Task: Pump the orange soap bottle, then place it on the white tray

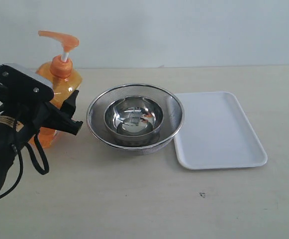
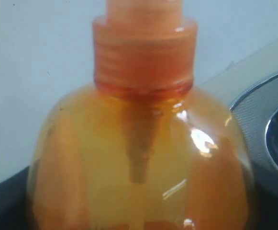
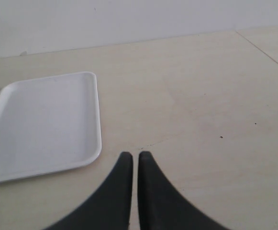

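The left claw (image 1: 65,113) straddles the body of the orange soap bottle (image 1: 66,85), with one finger (image 1: 73,119) across its near side. The fingers press on the plastic. The bottle stands upright on the table (image 1: 144,199), just beside the mesh bowl (image 1: 97,110). The white tray (image 1: 219,129) lies flat just beside the bowl's opposite rim. A smaller steel bowl (image 1: 134,117) sits inside the mesh bowl. The right claw (image 3: 131,155) has its fingers pressed together over the table, near the tray.

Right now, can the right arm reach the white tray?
Probably yes. The right gripper, jaws shut, sits near the white tray, and nothing stands between them in the right wrist view.
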`<state>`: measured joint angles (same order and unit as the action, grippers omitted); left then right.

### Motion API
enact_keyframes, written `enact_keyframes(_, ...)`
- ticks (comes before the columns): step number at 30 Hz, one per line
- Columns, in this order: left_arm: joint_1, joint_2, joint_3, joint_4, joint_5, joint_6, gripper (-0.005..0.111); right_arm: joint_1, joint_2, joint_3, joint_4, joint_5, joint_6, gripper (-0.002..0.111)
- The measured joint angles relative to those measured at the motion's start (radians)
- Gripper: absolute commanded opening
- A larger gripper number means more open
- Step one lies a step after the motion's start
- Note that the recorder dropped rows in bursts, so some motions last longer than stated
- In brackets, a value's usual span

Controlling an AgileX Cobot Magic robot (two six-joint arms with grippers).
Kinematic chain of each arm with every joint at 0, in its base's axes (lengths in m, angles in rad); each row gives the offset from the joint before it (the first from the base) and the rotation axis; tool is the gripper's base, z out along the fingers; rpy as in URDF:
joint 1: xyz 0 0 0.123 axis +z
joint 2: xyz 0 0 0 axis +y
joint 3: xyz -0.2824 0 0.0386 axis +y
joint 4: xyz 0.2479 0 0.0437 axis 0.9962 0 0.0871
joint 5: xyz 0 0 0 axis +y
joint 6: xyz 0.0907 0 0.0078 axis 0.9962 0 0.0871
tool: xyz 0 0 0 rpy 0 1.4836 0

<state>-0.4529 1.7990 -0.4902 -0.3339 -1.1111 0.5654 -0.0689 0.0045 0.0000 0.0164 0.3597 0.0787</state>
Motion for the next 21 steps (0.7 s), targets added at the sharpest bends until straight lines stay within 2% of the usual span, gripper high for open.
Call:
enact_keyframes(15,0.0,0.0,0.0,0.002,0.009,0.011,0.005,0.0,0.0,0.0,-0.01,-0.022,-0.004,0.001)
enact_keyframes(17,0.0,0.0,0.0,0.002,0.009,0.009,0.005,0.0,0.0,0.0,-0.026,-0.103,-0.008,0.001)
enact_keyframes(21,0.0,0.0,0.0,0.002,0.009,0.005,0.005,0.0,0.0,0.0,0.198,-0.42,0.229,0.001)
